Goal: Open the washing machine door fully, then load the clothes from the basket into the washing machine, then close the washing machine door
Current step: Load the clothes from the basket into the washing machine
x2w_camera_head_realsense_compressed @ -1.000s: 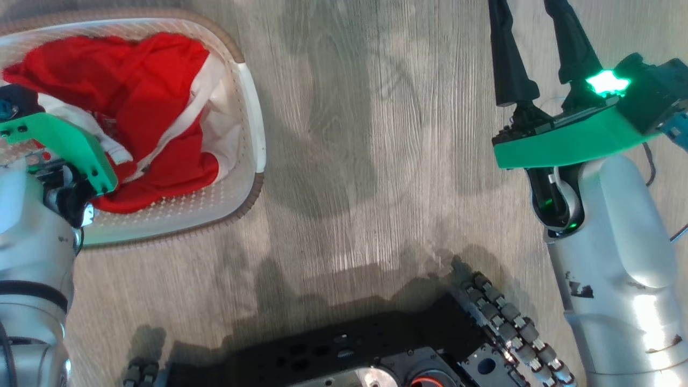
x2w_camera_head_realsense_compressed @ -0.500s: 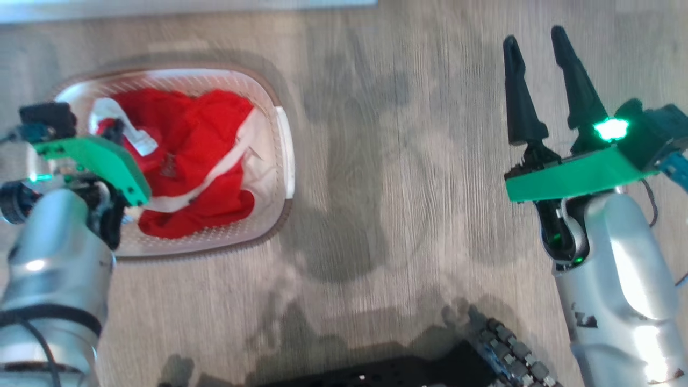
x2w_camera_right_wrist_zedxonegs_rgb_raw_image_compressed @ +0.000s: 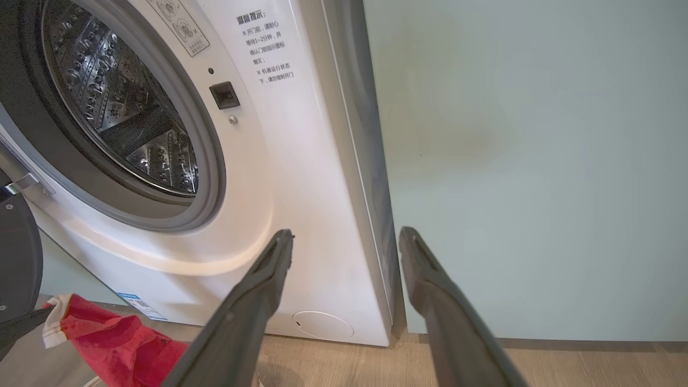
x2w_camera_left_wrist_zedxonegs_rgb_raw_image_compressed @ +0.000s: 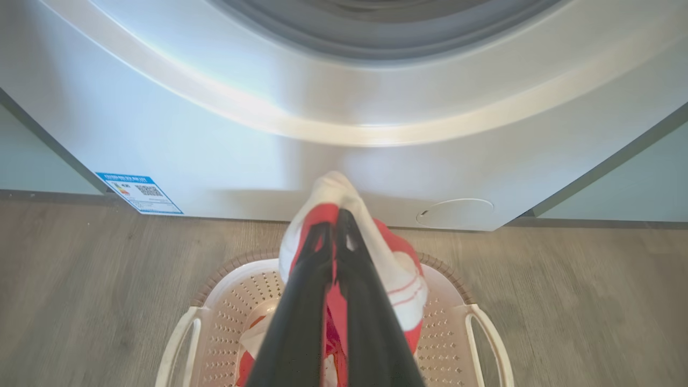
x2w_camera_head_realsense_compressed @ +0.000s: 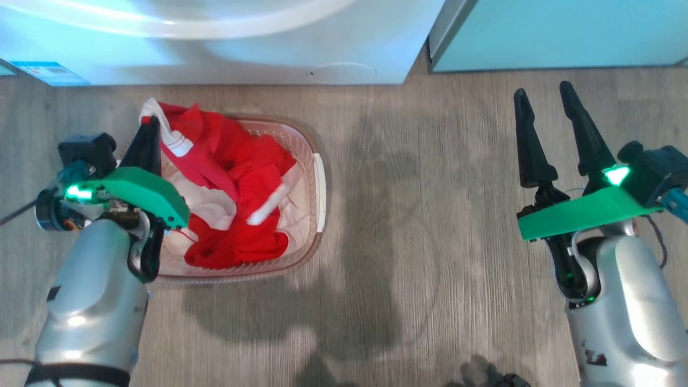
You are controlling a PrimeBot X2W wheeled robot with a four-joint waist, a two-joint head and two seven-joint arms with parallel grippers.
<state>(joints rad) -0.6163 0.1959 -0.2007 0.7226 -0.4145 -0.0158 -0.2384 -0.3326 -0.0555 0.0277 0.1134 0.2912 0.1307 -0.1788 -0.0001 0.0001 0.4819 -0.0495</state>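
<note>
The steel drum (x2w_camera_right_wrist_zedxonegs_rgb_raw_image_compressed: 123,107) of the washing machine (x2w_camera_right_wrist_zedxonegs_rgb_raw_image_compressed: 279,177) is exposed in the right wrist view. A dark curved edge at that view's left is taken to be the washing machine door (x2w_camera_right_wrist_zedxonegs_rgb_raw_image_compressed: 19,258), swung aside, though whether it is fully open cannot be told. The opening step is therefore judged done, and loading is judged to be under way. The fingers of the left gripper (x2w_camera_left_wrist_zedxonegs_rgb_raw_image_compressed: 334,224) are clenched on a white-banded fold of the clothes (x2w_camera_head_realsense_compressed: 236,177), which is raised above the basket (x2w_camera_head_realsense_compressed: 317,161). Most of the red fabric and a white piece lie inside the basket. The basket is set on the wooden floor (x2w_camera_head_realsense_compressed: 419,215) just in front of the washing machine, below its opening. The right gripper (x2w_camera_head_realsense_compressed: 543,94) is held over bare floor, well apart from the basket, with its fingers released and nothing between them. No cloth is seen in the part of the drum that shows. The garment has yet to be lifted clear and carried into the drum, any remaining cloth must be fetched, and the door must be closed.
</note>
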